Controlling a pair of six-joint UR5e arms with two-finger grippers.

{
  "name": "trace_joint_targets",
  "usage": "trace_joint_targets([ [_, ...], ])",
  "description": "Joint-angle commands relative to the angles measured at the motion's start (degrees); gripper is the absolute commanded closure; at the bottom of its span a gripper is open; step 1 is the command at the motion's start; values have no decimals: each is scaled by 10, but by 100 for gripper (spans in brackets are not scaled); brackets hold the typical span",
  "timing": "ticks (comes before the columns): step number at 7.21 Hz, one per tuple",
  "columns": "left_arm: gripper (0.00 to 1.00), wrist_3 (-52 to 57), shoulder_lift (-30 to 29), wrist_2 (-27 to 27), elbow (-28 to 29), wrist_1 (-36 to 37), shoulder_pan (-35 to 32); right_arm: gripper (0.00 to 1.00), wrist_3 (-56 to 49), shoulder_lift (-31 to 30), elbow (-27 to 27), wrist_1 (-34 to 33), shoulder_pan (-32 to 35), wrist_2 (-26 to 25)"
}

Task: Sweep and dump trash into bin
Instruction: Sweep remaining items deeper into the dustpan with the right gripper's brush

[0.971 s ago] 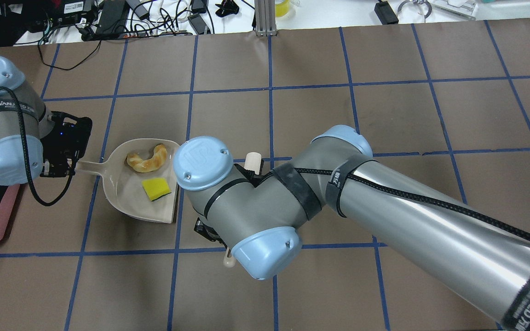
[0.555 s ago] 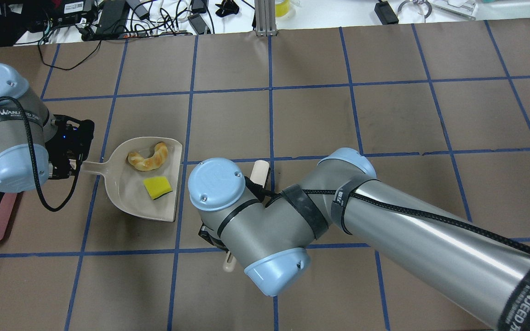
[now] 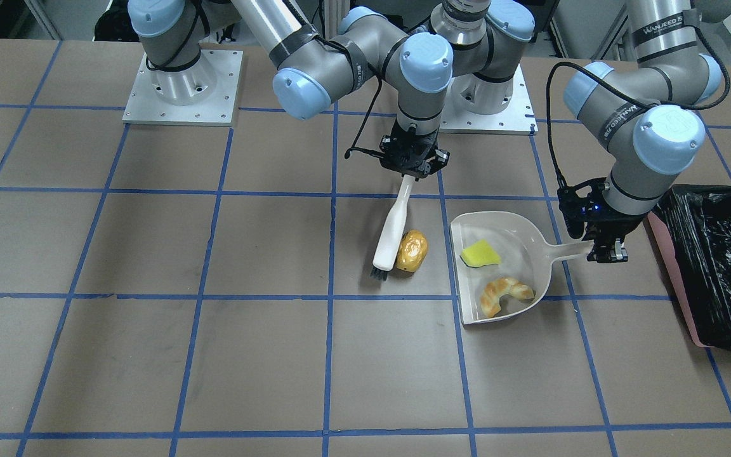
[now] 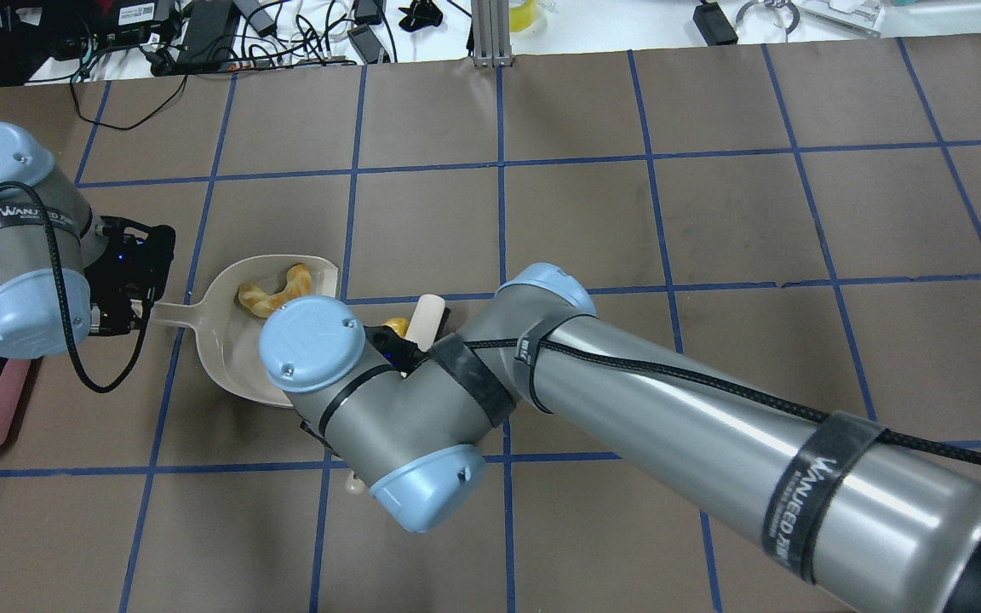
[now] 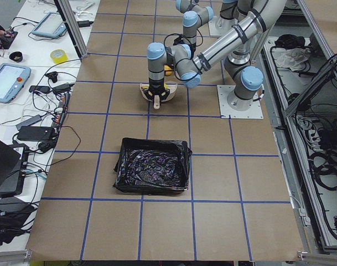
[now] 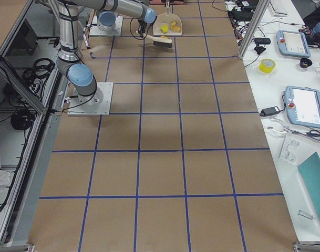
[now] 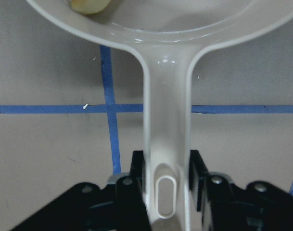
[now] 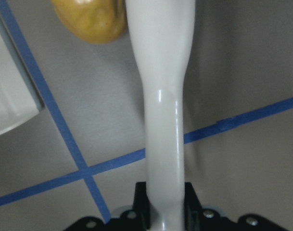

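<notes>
A beige dustpan (image 3: 526, 244) lies on the table holding two pieces of trash, a green-and-yellow sponge (image 3: 480, 254) and a croissant (image 3: 505, 294). My left gripper (image 3: 603, 254) is shut on the dustpan handle (image 7: 166, 144). My right gripper (image 3: 411, 166) is shut on the handle of the beige brush (image 3: 391, 231). The brush's dark bristles rest on the table. A yellow-brown potato-like lump (image 3: 412, 250) touches the brush head on the dustpan side, a short gap from the pan's open edge. The bin (image 3: 721, 260), pink-sided with a black bag, stands just beyond the left gripper.
In the overhead view my right arm's wrist (image 4: 312, 340) covers the sponge and part of the dustpan. Cables and electronics (image 4: 243, 34) lie on the white bench past the table's far edge. The arms' base plates (image 3: 181, 89) sit at the robot's side.
My right arm has swung toward the dustpan with the brush, carrying the potato-like lump closer to the pan's mouth. The left gripper and the dustpan have hardly moved.
</notes>
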Motion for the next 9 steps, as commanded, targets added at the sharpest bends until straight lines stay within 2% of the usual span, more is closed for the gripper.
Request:
trace_joint_targets([
  [1,100,0,-2,-2,0,-4,2,100,14,44,-81,5,5,11],
  [3,100,-1,-4,-2,3,-4,2,100,24,88,-135,5,10,12],
  [7,100,-1,-5,-2,4,-4,2,100,16,136,-233,7,24,23],
  [9,100,-1,-4,-3,4,-4,3,100,21,123,-244,78,38,14],
])
